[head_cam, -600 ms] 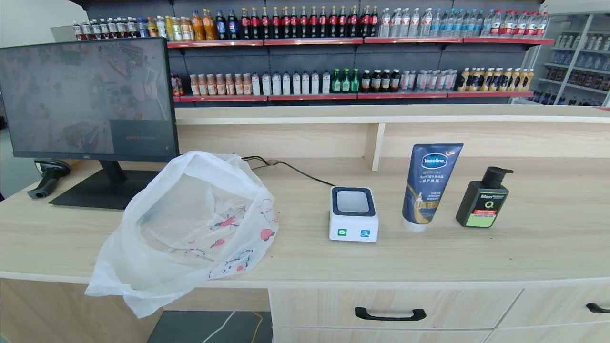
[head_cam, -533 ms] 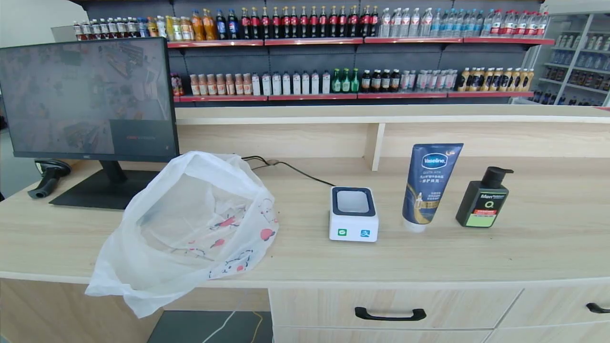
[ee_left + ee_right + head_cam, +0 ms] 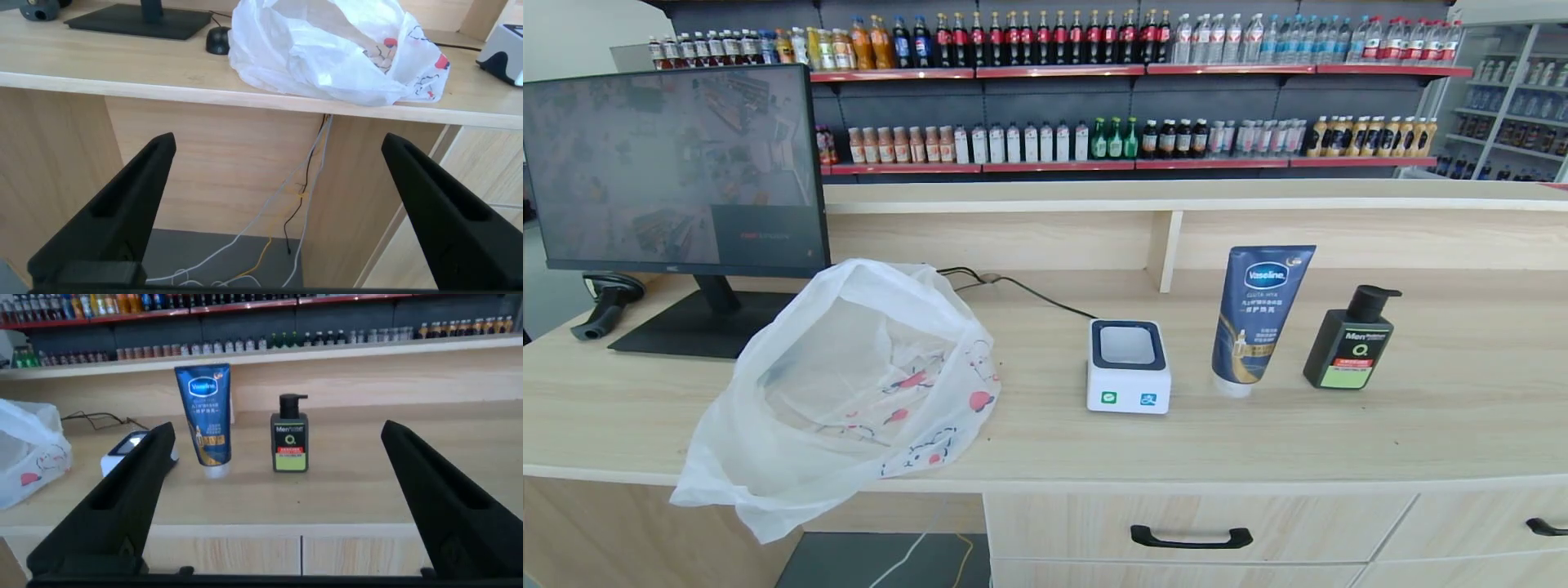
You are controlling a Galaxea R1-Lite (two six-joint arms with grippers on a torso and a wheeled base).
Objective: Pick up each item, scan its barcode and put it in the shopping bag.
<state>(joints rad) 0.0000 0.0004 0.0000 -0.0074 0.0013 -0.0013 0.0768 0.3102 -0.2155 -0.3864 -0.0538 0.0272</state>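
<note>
A white plastic shopping bag (image 3: pixel 837 384) with red prints lies open on the left of the wooden counter (image 3: pixel 1054 445). A small white barcode scanner (image 3: pixel 1129 366) sits mid-counter. To its right a dark blue tube (image 3: pixel 1262 318) stands on its cap, and a dark green pump bottle (image 3: pixel 1349 343) stands further right. My left gripper (image 3: pixel 278 147) is open, below counter height, facing the bag (image 3: pixel 327 49). My right gripper (image 3: pixel 278 429) is open and holds nothing, out in front of the counter and facing the tube (image 3: pixel 207 412) and the pump bottle (image 3: pixel 290 437).
A monitor (image 3: pixel 674 171) on a black stand sits at the back left, with a handheld scanner (image 3: pixel 605 302) beside it. A black cable (image 3: pixel 1013 290) runs to the barcode scanner. A raised ledge (image 3: pixel 1176 200) bounds the counter's back. Drawers (image 3: pixel 1192 535) sit under the counter.
</note>
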